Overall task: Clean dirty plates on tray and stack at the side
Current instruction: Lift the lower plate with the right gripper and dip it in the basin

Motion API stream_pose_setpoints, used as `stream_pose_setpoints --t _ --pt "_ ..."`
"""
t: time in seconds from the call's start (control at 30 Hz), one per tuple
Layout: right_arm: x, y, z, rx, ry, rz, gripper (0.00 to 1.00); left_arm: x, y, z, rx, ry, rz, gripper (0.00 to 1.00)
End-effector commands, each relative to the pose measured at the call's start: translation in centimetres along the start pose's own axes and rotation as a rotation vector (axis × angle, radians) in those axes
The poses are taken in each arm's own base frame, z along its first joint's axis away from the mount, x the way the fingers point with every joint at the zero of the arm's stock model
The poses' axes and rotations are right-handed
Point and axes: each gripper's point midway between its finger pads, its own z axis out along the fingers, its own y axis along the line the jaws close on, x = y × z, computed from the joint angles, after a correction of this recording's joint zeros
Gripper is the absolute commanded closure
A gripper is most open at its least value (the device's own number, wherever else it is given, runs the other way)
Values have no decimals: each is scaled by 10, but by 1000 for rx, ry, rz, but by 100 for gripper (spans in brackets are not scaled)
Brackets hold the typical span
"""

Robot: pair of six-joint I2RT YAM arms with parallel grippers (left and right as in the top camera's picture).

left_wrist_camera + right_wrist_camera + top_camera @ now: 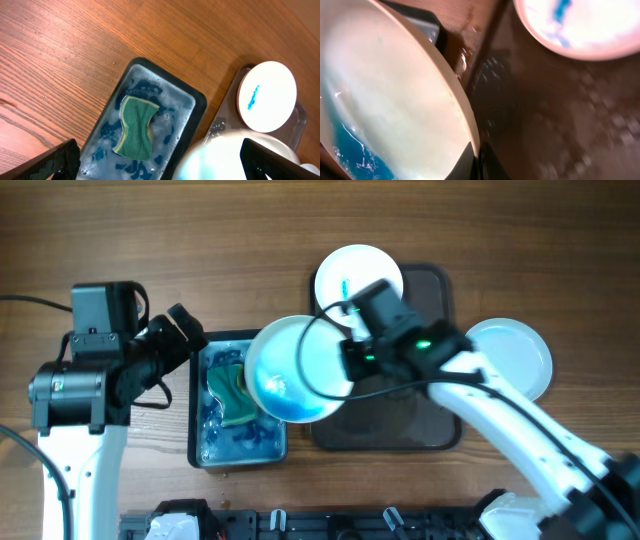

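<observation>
My right gripper (347, 361) is shut on the rim of a white plate (292, 370), which it holds tilted over the blue tub's right edge. Blue liquid pools in the plate's lower part (350, 150). In the right wrist view the fingertips (479, 161) pinch the rim. A second plate (358, 276) with a blue smear lies at the back of the dark brown tray (420, 425). A plain white plate (512, 356) rests on the table right of the tray. My left gripper (190, 330) hangs open and empty, left of the tub and the green sponge (135, 127).
The blue tub (210, 448) holds soapy water with blue streaks, and the sponge (228, 392) lies in it. The left arm's forearm is at the far left. A cable loops above the held plate. Bare wood table lies at the back left (150, 230).
</observation>
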Motion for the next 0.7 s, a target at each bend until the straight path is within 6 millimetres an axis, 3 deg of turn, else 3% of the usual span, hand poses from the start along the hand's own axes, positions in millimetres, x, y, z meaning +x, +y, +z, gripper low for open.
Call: stream_pose_setpoints --t 0.0,0.2,0.47,0.67 --pt "-10 3 28 169 -70 -22 96 -3 -1 -6 11 -15 -1 0" --pt "-31 28 10 351 -287 -147 96 -3 -1 -6 11 -15 -1 0" --pt "-38 50 -40 658 -551 -278 96 -3 -1 -6 11 -15 -1 0" --pt "-43 90 -63 716 -664 -457 96 -3 -1 -6 11 -15 -1 0"
